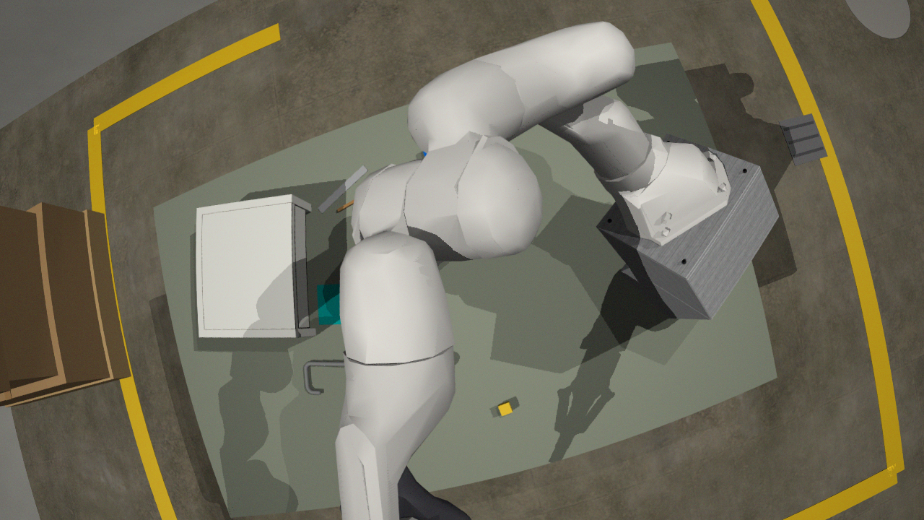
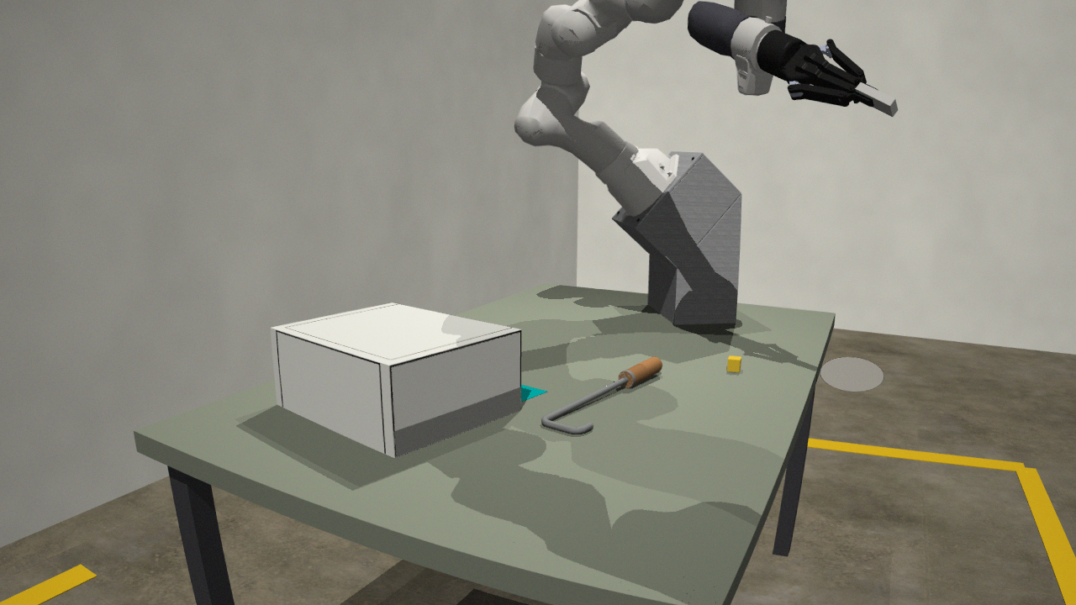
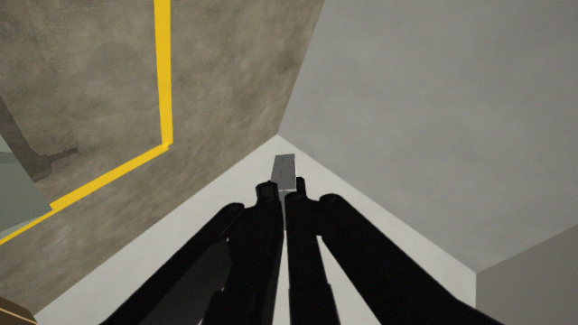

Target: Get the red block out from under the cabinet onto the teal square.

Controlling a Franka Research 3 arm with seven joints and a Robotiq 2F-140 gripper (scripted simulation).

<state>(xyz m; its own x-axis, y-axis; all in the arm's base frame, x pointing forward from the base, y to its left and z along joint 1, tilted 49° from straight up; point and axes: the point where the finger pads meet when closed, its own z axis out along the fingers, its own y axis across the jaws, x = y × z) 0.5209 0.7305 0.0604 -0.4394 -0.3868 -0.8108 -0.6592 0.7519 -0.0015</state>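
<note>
White cabinet [image 1: 245, 266] [image 2: 394, 331], on the table; red block, not visible. Teal square [image 1: 328, 304] [image 2: 532, 392], just beside the cabinet. Hooked tool [image 1: 323, 363] [image 2: 587, 402], lying flat. Yellow cube [image 1: 504, 408] [image 2: 733, 365]. Gripper [image 2: 876, 98] [image 3: 286, 170], raised past the table, fingers together, nothing between.

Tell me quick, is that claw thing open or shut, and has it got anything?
Gripper: closed, holding nothing.
</note>
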